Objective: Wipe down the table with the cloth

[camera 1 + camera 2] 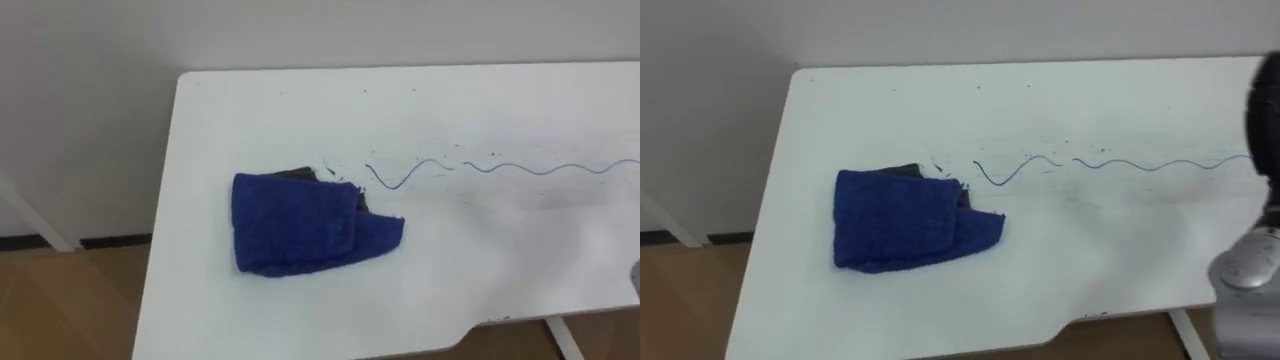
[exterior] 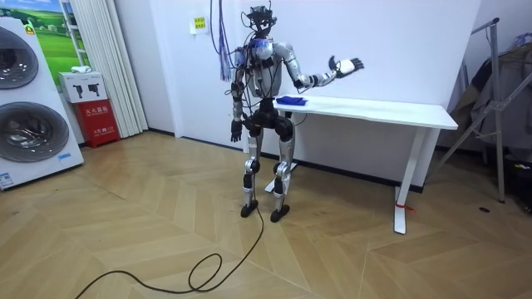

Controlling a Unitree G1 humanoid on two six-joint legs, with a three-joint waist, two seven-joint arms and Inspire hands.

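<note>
A humanoid robot stands on the herringbone wood floor [image 2: 125, 224] at the end of a white rectangular table [image 1: 500, 270] set against a pale wall, the end that lies at the room view's left. A folded, deep-blue terry cloth [image 1: 300, 225] lies flat on the tabletop near that end, free of both hands, with one corner pointing toward the table's middle. A small dark grey patch [image 1: 298, 174] shows at the cloth's far edge, partly under it; what it is cannot be told. A thin, wavy blue pen line [image 1: 500, 167] starts just beside the cloth's far corner and runs across the white surface toward the robot's right, with a few dark specks scattered near where it starts. The robot's right hand [image 2: 347, 65] is held up above the table, well clear of the cloth, its fingers spread wide and holding nothing. The left hand [image 2: 237, 130] hangs at hip height beside the body; it is fully open. Two front-loading washing machines [image 2: 25, 108] and a small red cabinet [image 2: 98, 122] stand at the room view's left.
</note>
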